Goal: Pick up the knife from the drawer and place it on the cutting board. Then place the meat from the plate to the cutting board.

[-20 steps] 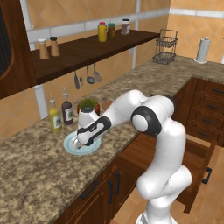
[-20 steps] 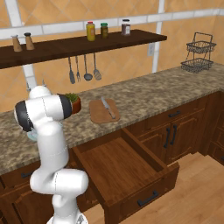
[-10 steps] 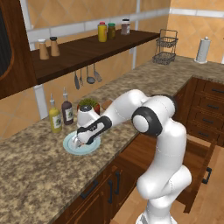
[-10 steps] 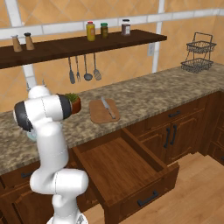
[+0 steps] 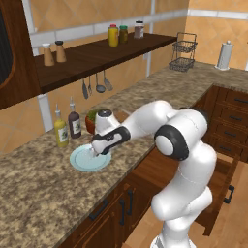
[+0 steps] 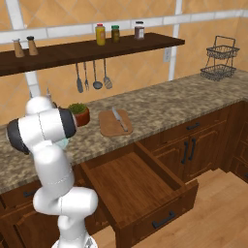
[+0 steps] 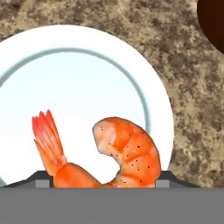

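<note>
Closest to the hand camera, the meat (image 7: 120,155) is held in the gripper just above the plate (image 7: 78,78), a small curled orange-red shrimp with its thick body arched toward the plate's rim and its fanned tail (image 7: 46,135) standing off to one side. It looks light and somewhat soft, probably smooth-skinned and apt to slip, so the sound hold would be across the fat middle of the curl, not the thin tail, and with a gentle squeeze. The finger tips barely rise at the bottom edge of that view on either side of the shrimp, so the jaws appear to straddle it; they are already pressing on it. The left base view gives what the hand camera cannot: the gripper (image 5: 97,150) bent down over the pale blue plate (image 5: 80,162) on the granite counter (image 5: 43,193), just in front of two bottles (image 5: 68,127) and a potted plant (image 5: 90,121), though the shrimp itself is hidden under the hand there. Farther off, the right base view alone shows the rest of the job: the drawer (image 6: 140,189) pulled wide open with nothing visible inside it, and beyond it the cutting board (image 6: 112,123) with the knife (image 6: 118,118) already lying on it, well apart from the plate.
</note>
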